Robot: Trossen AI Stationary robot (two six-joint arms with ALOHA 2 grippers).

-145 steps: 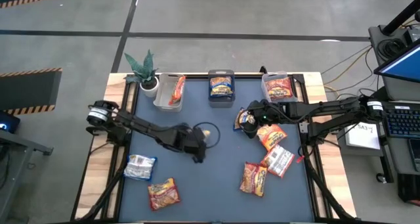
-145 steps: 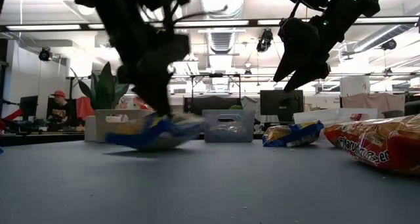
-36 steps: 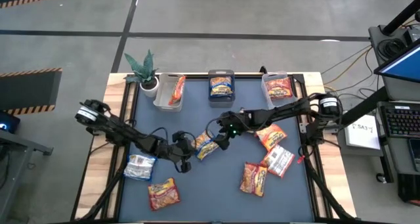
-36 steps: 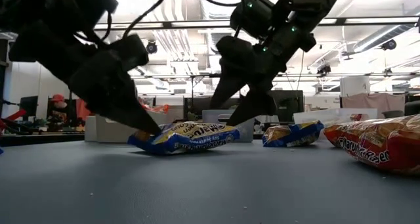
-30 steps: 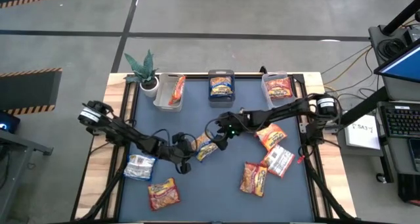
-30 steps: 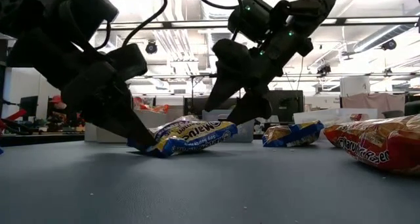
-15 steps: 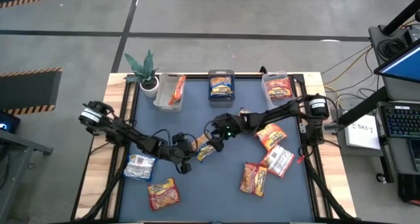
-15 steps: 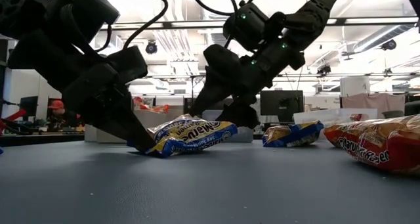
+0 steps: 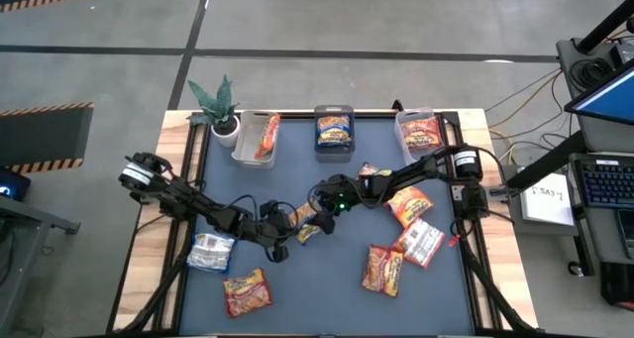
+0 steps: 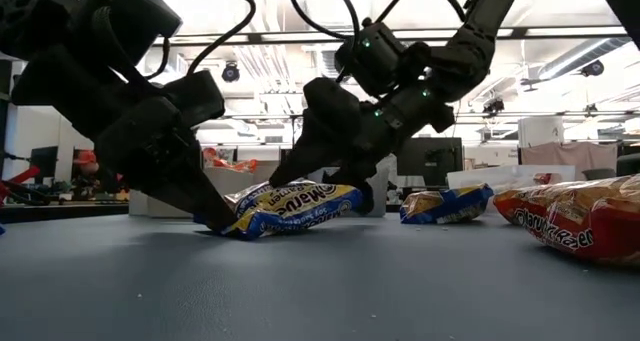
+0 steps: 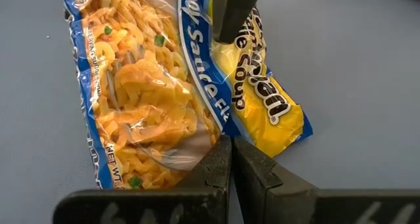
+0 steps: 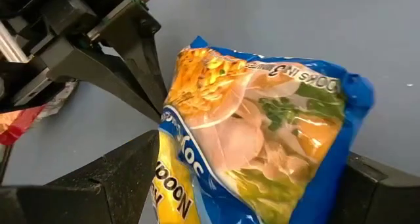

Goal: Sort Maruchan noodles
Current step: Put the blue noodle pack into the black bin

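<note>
**Two grippers meet at one blue-and-yellow noodle packet, mid-table**

The left gripper (image 11: 231,159) has its fingers pressed together, their tips at the left end of a flat blue-and-yellow plastic Maruchan noodle packet (image 9: 309,222), which lies near the middle of the dark blue table mat (image 9: 327,288). Whether those tips pinch the packet's edge or only touch it cannot be told. The right gripper (image 10: 318,181) comes in from the right with its jaws spread wide, one finger on each side of the same packet.

In the low view the packet's left end sits on the mat and its right end is lifted slightly.

Right of the pair, on the mat, lie more packets: a red-orange one (image 9: 410,207), a silvery white one (image 9: 424,242) and an orange-yellow one (image 9: 383,270). Near the left edge lie another silvery packet (image 9: 210,252) and a red-yellow one (image 9: 246,291).

Along the far edge stand three clear plastic bins (image 9: 334,150), each with a packet inside, and a small potted plant (image 9: 218,105) at the far left corner.
</note>
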